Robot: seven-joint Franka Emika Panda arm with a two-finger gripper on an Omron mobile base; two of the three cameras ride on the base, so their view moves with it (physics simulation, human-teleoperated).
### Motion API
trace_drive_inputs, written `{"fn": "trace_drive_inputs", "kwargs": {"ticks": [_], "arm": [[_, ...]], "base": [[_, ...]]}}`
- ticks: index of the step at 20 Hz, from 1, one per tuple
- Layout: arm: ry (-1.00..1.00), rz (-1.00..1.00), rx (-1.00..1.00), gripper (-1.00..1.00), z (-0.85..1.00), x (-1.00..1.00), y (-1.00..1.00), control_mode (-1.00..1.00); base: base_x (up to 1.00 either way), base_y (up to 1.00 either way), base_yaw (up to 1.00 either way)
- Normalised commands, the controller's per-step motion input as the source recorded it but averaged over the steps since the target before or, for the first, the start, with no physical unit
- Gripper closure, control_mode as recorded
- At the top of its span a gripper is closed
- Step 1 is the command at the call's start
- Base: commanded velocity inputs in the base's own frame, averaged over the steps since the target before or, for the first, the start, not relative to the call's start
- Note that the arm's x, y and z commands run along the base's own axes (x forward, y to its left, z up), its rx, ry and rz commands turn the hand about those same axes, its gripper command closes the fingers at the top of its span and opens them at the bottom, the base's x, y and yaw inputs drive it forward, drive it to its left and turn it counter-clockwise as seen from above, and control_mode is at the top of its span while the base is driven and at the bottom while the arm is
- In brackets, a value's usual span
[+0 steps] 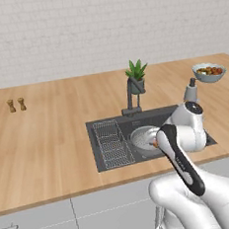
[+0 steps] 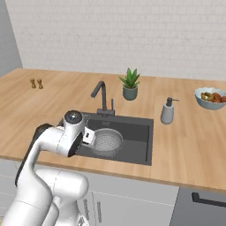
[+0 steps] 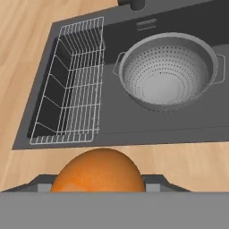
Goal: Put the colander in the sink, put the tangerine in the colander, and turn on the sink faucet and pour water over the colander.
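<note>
Right now the tangerine sits clamped between my gripper's fingers, and I judge it light, round and a little soft-skinned, so a hold across its widest middle with gentle pressure should keep it from rolling out or bruising. Ahead of the fingers and off to one side, the colander stands upright in the sink, empty, with the wire rack lying beside it in the same basin.

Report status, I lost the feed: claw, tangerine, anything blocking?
Claw shut on tangerine, near sink's front edge. Colander in sink, empty. Wire rack to one side, path clear.
</note>
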Motion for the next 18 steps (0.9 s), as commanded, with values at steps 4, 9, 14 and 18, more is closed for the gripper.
{"fn": "trace_drive_inputs", "kwargs": {"ticks": [4,9,14,18], "arm": [[0.20,-0.01,0.10,1.00,0.23,0.18,-0.89,-1.00],[0.23,0.00,0.15,1.00,0.22,0.23,-0.81,-1.00],[0.24,0.00,0.14,1.00,0.13,0.45,-0.55,-1.00],[0.21,0.00,0.11,1.00,0.03,0.63,-0.04,-1.00]], "base": [[0.00,0.00,0.00],[0.00,0.00,0.00],[0.00,0.00,0.00],[0.00,0.00,0.00]]}}
